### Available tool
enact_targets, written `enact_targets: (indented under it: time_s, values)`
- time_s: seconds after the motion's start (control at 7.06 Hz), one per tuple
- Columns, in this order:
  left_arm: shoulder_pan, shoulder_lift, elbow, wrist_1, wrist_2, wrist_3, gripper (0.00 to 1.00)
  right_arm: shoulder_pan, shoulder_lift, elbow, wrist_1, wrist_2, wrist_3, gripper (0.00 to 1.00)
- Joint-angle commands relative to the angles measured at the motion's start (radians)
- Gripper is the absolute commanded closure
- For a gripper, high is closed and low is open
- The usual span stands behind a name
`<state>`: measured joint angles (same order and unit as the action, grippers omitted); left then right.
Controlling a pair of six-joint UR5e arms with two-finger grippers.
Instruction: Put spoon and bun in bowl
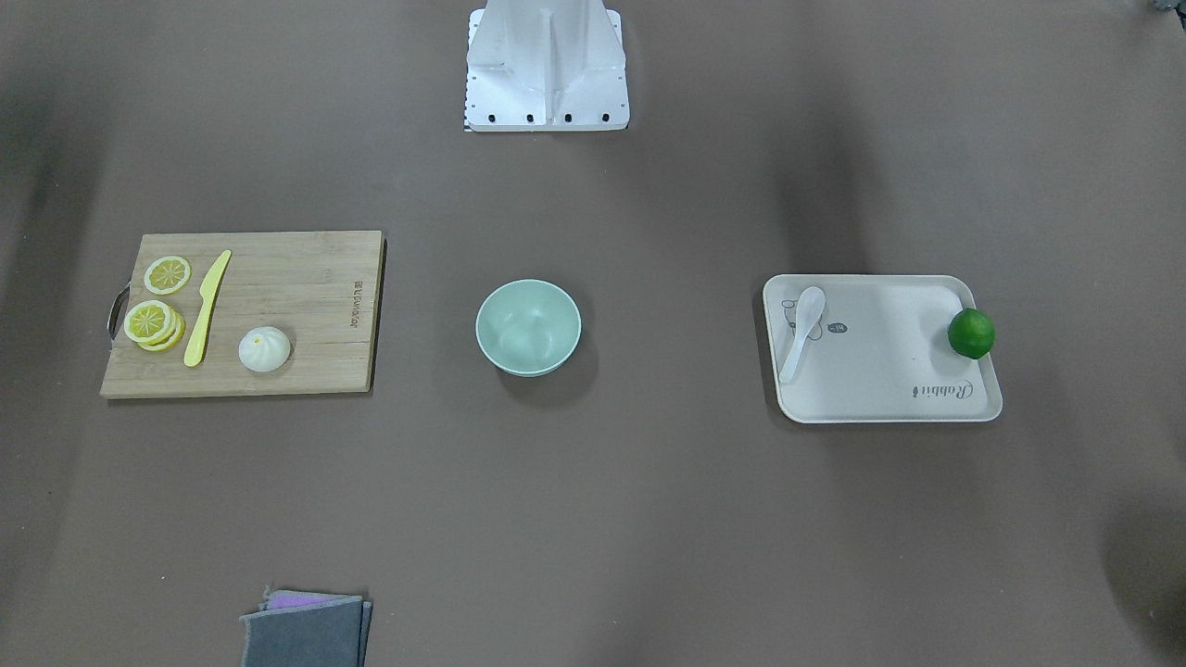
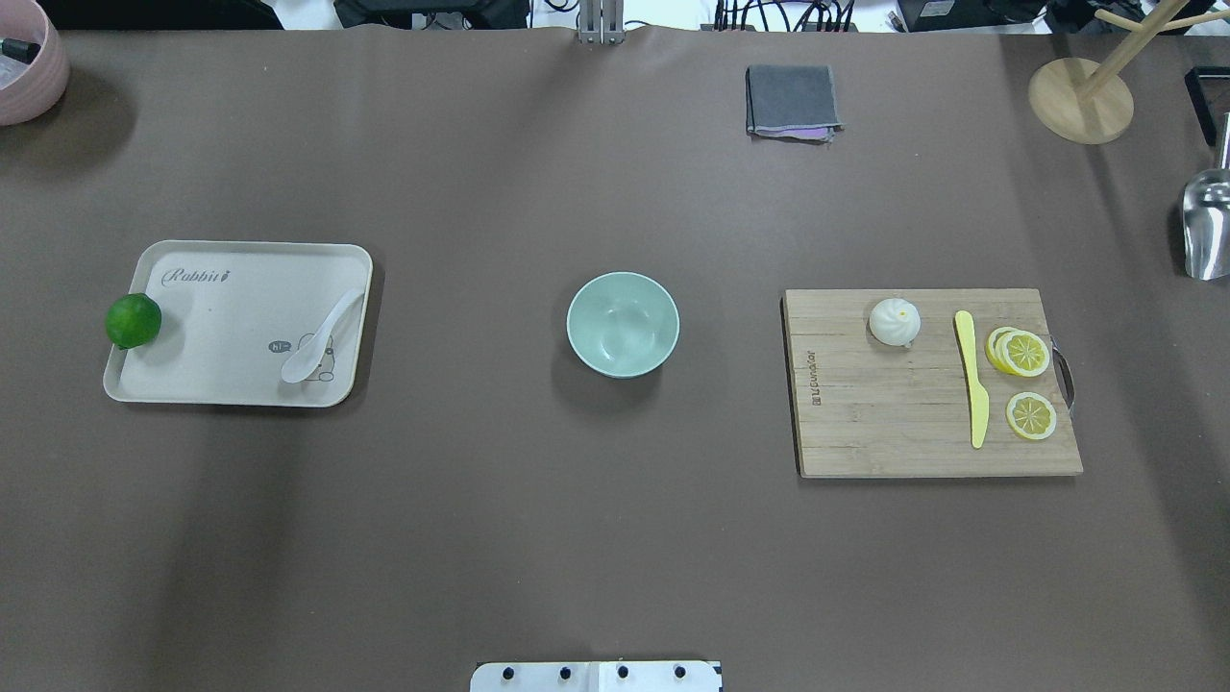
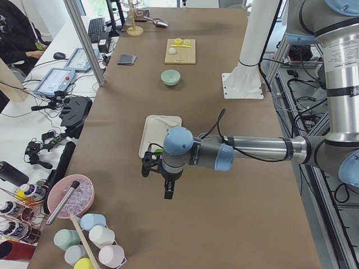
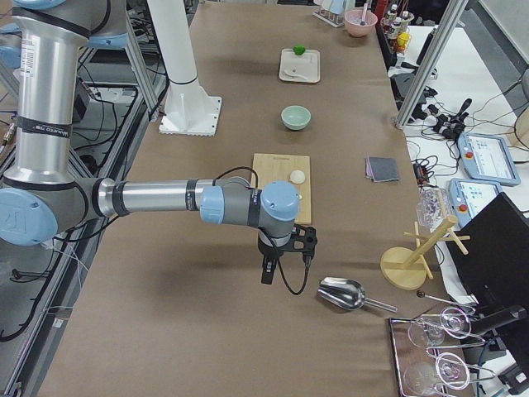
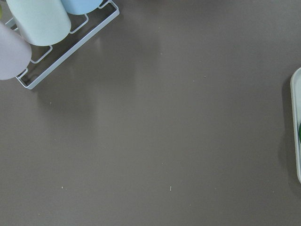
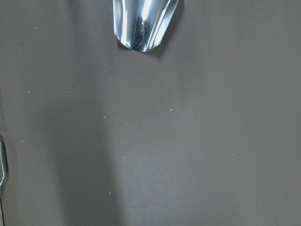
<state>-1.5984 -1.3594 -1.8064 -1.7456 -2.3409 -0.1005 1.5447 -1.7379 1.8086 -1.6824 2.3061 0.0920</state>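
Bowl (image 2: 623,324) empty. Spoon (image 2: 322,337) lies on tray (image 2: 231,327), well left of bowl; bun (image 2: 894,321) on board (image 2: 884,413), well right. Jaws' state: cannot tell. Risk: glossy, flat-lying spoon slipping from pinch; bun squashed by overgrip.

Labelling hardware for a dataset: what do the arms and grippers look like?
The left arm and right arm are silver-grey tubes with pale blue joint caps and black bands. The left gripper and right gripper are black, each with a thin black cable looping by the wrist.

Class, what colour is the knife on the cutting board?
The knife is yellow; clearest in the overhead view.
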Motion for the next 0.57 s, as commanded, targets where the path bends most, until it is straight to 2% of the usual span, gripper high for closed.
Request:
enact_targets:
  time_s: [0.0, 0.43]
  values:
    - [0.002, -0.001, 0.004, 0.003, -0.006, -0.001, 0.02, 0.0, 0.003, -0.002, 0.001, -0.002, 0.0, 0.0]
    - [0.002, -0.004, 0.005, 0.005, 0.002, -0.001, 0.02, 0.0, -0.003, 0.0, 0.006, 0.001, 0.0, 0.0]
